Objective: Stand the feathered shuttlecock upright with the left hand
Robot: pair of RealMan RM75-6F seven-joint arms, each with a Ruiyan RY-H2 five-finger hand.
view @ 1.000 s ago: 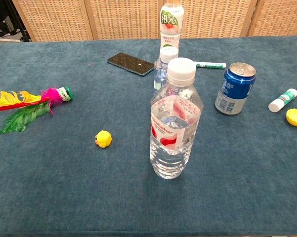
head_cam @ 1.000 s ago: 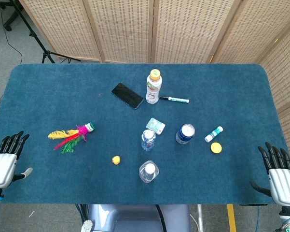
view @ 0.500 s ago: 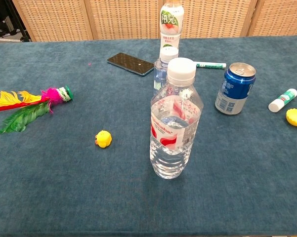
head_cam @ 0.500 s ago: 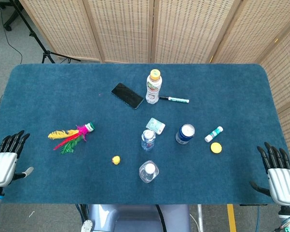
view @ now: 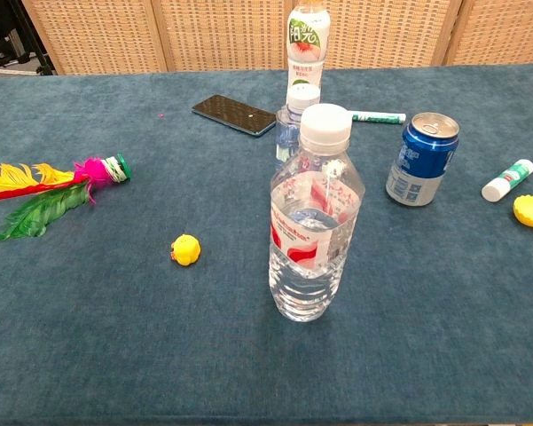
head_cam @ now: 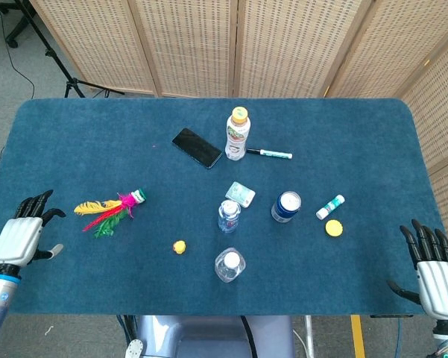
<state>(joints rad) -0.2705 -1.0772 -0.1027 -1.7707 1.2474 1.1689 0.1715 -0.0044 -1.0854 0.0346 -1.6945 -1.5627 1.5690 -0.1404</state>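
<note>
The feathered shuttlecock [head_cam: 109,210] lies flat on the blue table, left of centre, its yellow, red and green feathers pointing left and its green-and-white base pointing right. The chest view shows the shuttlecock [view: 49,186] at the left edge. My left hand [head_cam: 24,233] hovers over the table's left edge, fingers apart and holding nothing, a short way left of the feathers. My right hand [head_cam: 434,273] stays at the front right corner, fingers spread, empty. Neither hand appears in the chest view.
A clear water bottle [head_cam: 229,264] stands near the front, a smaller bottle [head_cam: 228,215] behind it, and a blue can [head_cam: 286,206] to the right. A small yellow toy duck lies near the shuttlecock. A black phone [head_cam: 197,147], juice bottle [head_cam: 237,133] and marker [head_cam: 269,154] sit further back.
My left hand has moved up and to the right, onto the table's left edge and closer to the feathers. The right hand and the objects have stayed put.
</note>
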